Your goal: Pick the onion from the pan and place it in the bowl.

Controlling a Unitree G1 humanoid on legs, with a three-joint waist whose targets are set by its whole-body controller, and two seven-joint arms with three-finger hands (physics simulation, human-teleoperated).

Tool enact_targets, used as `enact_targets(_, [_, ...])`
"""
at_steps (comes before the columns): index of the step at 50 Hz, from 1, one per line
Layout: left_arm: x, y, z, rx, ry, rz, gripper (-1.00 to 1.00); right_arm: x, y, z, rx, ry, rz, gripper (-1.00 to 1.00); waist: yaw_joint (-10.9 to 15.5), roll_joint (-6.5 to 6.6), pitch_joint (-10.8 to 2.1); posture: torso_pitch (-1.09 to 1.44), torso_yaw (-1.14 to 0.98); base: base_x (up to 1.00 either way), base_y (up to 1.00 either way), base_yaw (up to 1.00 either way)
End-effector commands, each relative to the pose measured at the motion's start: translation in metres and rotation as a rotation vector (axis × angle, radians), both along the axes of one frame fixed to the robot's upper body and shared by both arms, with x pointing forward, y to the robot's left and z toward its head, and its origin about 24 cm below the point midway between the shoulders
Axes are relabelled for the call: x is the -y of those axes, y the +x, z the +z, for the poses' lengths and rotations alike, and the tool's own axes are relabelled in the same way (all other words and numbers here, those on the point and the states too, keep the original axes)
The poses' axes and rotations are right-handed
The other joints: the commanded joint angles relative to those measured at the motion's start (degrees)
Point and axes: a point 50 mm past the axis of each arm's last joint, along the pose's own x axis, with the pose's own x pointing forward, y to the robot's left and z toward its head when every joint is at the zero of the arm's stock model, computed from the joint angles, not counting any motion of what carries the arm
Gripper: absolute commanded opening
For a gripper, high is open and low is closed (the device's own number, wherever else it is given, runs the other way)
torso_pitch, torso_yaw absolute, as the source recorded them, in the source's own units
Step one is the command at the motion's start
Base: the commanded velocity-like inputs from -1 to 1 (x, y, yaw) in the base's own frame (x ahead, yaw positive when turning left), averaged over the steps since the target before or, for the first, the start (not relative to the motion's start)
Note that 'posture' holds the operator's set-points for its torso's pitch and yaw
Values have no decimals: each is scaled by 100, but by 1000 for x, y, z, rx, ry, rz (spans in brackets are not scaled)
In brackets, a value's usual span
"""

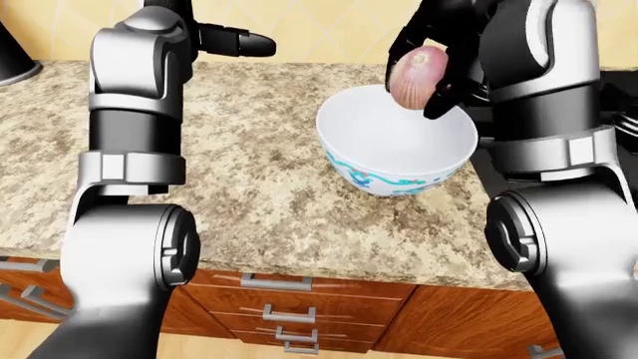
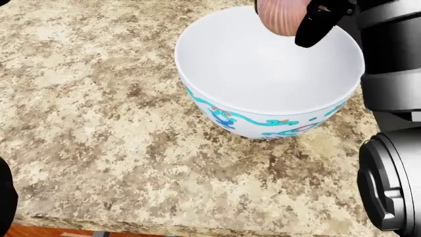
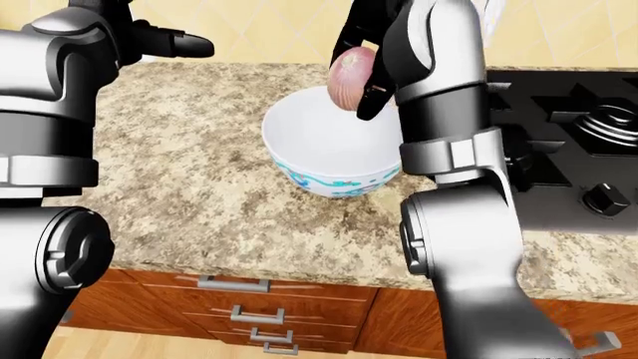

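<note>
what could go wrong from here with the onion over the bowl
The onion hangs in the right robot hand above the bowl's far rim, not its middle, so a release now might clip the rim or bounce out. Lowering the fingers could also nudge the bowl toward the stove.

A pinkish, ribbed onion (image 1: 416, 77) is held above the far rim of a white bowl (image 2: 263, 94) patterned in teal, which is set upright and empty on the counter.

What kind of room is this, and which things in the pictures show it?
Most likely a kitchen: a speckled stone counter over wooden drawers, a black stove beside it, and a white bowl with an onion held above it.
</note>
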Motion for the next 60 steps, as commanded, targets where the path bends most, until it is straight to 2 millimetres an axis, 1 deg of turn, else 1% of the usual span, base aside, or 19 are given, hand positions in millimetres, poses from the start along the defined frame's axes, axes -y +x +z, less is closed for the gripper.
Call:
enact_targets(1, [1,-9,29,114,9,-4,100,-4,-9,19,76,-9,10,-100,-2,7,-211,0,0,0,0,0])
enact_targets(10, [-1,-10,33,119,9,-1,100,-18,-9,19,81,-37,34,-100,-19,34,-202,0,0,0,0,0])
enact_targets(17, [0,-10,31,118,8,-3,100,-23,-10,7,48,-62,47,-100,-22,38,-201,0,0,0,0,0])
enact_targets(22, [-1,-10,31,118,9,-2,100,-23,-12,-4,15,-81,49,-100,-20,38,-202,0,0,0,0,0])
enact_targets(36, [-1,-10,31,119,7,-1,100,-24,-13,-9,3,-97,43,-100,-29,53,-215,0,0,0,0,0])
enact_targets(37, [-1,-10,30,119,7,-1,100,-25,-12,-11,2,-99,44,-100,-31,54,-215,0,0,0,0,0])
enact_targets(49, [-2,-9,30,118,8,1,100,-30,-10,-7,22,-90,46,-100,-31,67,-222,0,0,0,0,0])
enact_targets(54, [-3,-10,31,118,9,2,100,-29,-10,-7,21,-94,40,-100,-34,65,-220,0,0,0,0,0])
enact_targets(55, [-2,-10,31,119,10,2,100,-29,-10,-7,20,-94,40,-84,-34,64,-221,0,0,0,0,0])
enact_targets(57, [-2,-10,31,119,10,0,100,-29,-10,-7,21,-96,39,0,-33,62,-221,0,0,0,0,0])
enact_targets(58, [-2,-10,31,119,10,0,100,-29,-10,-6,21,-96,40,47,-33,62,-221,0,0,0,0,0])
enact_targets(59, [-1,-10,30,118,11,0,100,-29,-10,-7,18,-97,39,100,-32,62,-220,0,0,0,0,0])
enact_targets(60, [-2,-10,31,119,10,0,100,-28,-10,-7,18,-97,38,100,-32,62,-219,0,0,0,0,0])
